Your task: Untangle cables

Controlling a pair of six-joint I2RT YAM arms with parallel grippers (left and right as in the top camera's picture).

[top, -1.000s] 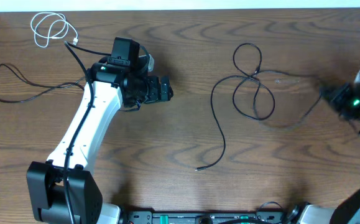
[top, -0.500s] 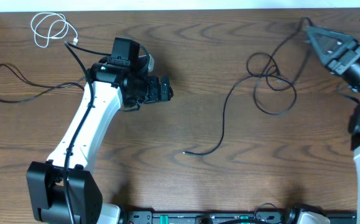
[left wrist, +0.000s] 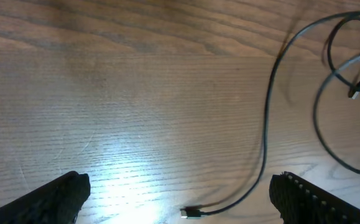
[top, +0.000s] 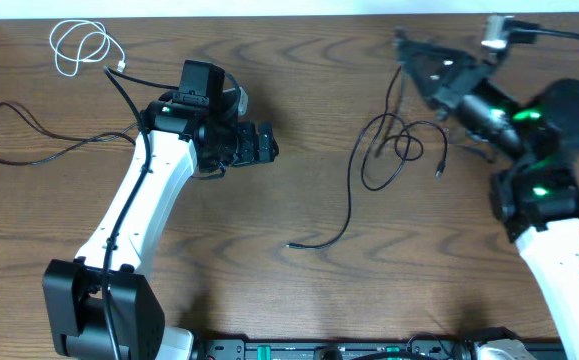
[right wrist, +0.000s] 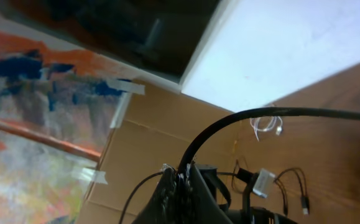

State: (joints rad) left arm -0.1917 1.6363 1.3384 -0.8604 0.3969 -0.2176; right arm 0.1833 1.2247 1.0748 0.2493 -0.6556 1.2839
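Observation:
My right gripper (top: pixel 406 48) is raised over the far right of the table and shut on a thin black cable (top: pixel 350 190). That cable hangs from the jaws, loops loosely (top: pixel 399 145) on the wood and trails to a plug end (top: pixel 289 244). In the right wrist view the jaws (right wrist: pixel 183 182) pinch the black cable (right wrist: pixel 242 116). My left gripper (top: pixel 261 143) is open with nothing between its fingers; the plug end (left wrist: pixel 192 213) lies on the wood between its fingertips (left wrist: pixel 64 194). A coiled white cable (top: pixel 79 45) lies at the far left, and another black cable (top: pixel 29 163) below it.
The left arm's white link (top: pixel 134 210) slants across the left half of the table, with a thicker black wire running along it. The table's far edge meets a white wall (top: pixel 289 8). A cardboard panel (right wrist: pixel 148 137) stands at the table's left end.
My right gripper swung up from the right edge and leftward, carrying the black cable. The loops drew tighter and the plug end slid left. The left arm stayed still.

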